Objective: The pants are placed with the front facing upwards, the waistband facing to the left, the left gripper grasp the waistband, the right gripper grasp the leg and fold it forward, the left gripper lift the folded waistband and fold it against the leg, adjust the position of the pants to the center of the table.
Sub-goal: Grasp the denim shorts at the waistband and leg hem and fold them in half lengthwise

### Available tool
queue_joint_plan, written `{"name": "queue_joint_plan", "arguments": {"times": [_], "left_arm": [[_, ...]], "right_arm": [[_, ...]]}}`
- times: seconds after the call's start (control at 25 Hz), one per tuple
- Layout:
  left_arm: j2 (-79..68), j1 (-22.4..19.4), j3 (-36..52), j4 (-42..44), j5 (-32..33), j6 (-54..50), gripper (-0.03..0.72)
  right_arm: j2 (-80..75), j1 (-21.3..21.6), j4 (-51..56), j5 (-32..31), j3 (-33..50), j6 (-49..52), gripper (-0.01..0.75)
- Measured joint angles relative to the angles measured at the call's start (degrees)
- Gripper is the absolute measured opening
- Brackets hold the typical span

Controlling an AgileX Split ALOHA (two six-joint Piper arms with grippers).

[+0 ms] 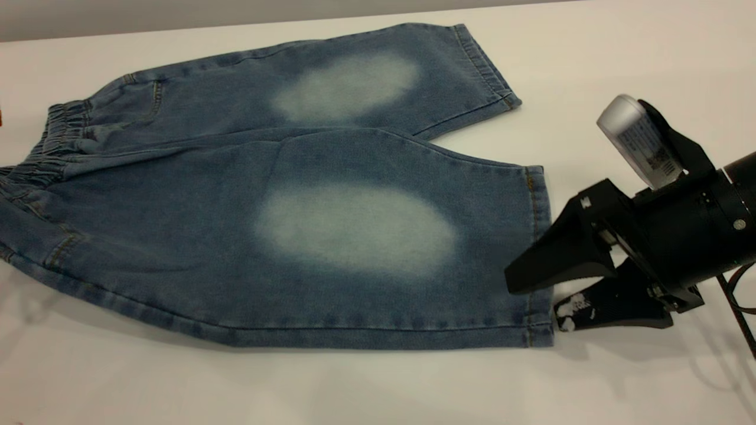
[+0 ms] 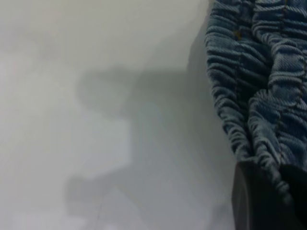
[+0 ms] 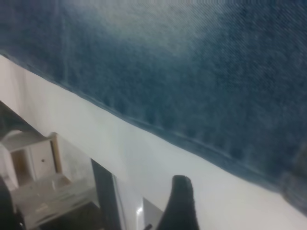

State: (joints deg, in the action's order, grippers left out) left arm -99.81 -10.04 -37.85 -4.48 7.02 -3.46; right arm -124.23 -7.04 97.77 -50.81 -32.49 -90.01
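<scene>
pants (image 1: pixel 283 195) flat | right hand (image 1: pixel 540 295) agape at leg (image 1: pixel 531 248) hem | left hand (image 2: pixel 268 201) unclear

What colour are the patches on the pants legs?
Pale, faded whitish-blue ovals on darker blue denim, clearest in the exterior view.

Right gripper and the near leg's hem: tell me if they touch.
Cannot tell. In the exterior view the right gripper straddles the leg hem, jaws open; overlap hides contact.

Off-white table (image 1: pixel 620 47) — pants (image 1: pixel 283 218) spread flat.
</scene>
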Motion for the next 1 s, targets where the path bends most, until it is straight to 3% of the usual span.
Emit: {"name": "queue_joint_plan", "arguments": {"times": [0.56,0.88,1.0], "left_arm": [[0.0,0.0,0.0,0.0,-0.1,-0.1,0.111],[0.0,0.0,0.0,0.0,0.0,0.0,0.111],[0.0,0.0,0.0,0.0,0.0,0.0,0.111]], "right_arm": [[0.0,-5.6,2.2,0.5,-0.6,0.1,0.518],[0.1,-5.6,2.2,0.0,-0.6,0.1,0.307],[0.1,-5.6,2.2,-1.6,-0.6,0.1,0.281]]}}
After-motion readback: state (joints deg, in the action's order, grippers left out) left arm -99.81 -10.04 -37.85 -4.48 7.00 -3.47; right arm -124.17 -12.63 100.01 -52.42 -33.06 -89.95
